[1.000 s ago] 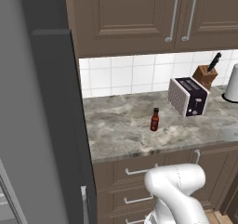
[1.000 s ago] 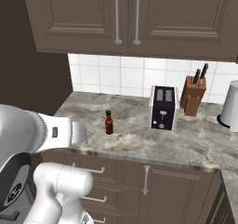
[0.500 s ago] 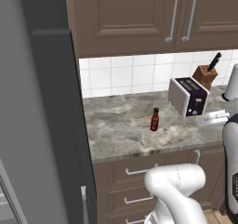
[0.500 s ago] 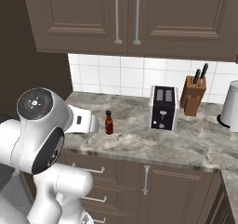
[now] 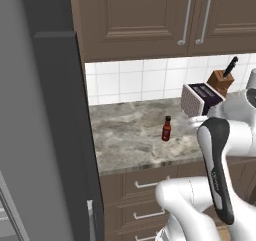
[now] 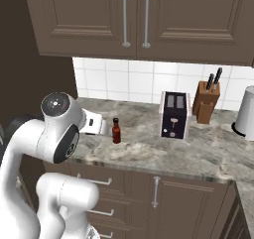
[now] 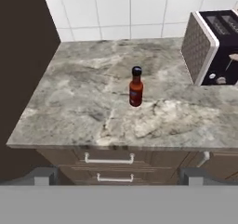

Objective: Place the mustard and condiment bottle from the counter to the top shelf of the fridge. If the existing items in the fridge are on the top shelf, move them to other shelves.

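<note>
No text or label can be read.

White arm [image 6: 59, 134] bent forward, fingers [image 7: 44, 175] apparently spread wide.

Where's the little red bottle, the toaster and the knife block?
condiment bottle [image 7: 135, 92]: hand view, on its label.
toaster [image 6: 173, 115]: right base view, on its front face.
knife block [image 6: 205, 102]: right base view, on its wooden side.

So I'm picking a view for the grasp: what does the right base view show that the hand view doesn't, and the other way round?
The right base view alone shows the knife block, the white container at the right edge and the upper cabinets. The hand view alone shows the open hand facing the counter. Both share the condiment bottle, upright on the counter, and the toaster.
</note>
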